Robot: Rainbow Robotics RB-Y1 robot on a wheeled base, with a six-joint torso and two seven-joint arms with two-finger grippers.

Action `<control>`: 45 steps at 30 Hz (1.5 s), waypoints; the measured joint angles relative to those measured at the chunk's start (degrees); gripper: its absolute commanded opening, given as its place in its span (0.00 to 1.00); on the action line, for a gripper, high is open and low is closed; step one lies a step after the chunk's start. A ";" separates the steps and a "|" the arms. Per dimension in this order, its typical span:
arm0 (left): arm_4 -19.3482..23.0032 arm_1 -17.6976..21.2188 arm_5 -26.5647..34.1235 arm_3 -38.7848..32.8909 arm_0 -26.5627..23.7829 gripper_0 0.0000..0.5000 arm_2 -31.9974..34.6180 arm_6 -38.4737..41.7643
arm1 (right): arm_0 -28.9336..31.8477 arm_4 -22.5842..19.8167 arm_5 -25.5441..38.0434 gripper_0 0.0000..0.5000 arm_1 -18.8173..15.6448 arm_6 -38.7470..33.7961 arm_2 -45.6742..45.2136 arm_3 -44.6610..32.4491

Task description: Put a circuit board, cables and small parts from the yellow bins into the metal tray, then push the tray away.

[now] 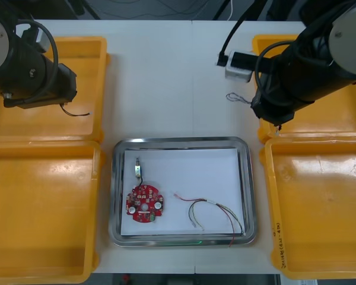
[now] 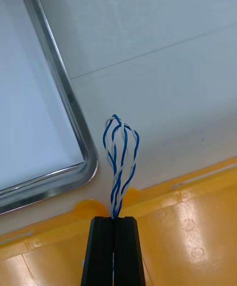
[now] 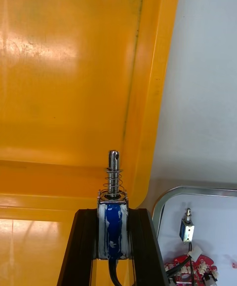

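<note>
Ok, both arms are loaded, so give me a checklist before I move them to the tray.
1. Right gripper shut on the blue and white cable: ok.
2. Left gripper shut on its small metal part: ok.
3. Right gripper above the metal tray: not ok, it is beside the tray's corner.
4. Bare white space in the tray beside the circuit board, second small part and red and yellow cable: ok.
5. Held part's black lead clear of the yellow bin: cannot tell.
</note>
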 measured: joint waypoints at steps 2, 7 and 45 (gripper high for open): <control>0.00 0.00 0.00 -0.02 0.00 0.00 0.00 0.00 | 0.00 0.69 0.00 0.00 0.39 -0.04 2.94 -1.15; 0.01 0.00 0.00 -0.04 0.01 0.00 0.00 0.00 | 0.00 3.22 0.00 0.00 3.43 -0.85 8.81 -1.63; 0.13 0.00 0.01 -0.12 0.03 0.00 0.00 0.00 | 5.15 16.32 -15.51 0.00 8.19 -2.17 31.61 8.89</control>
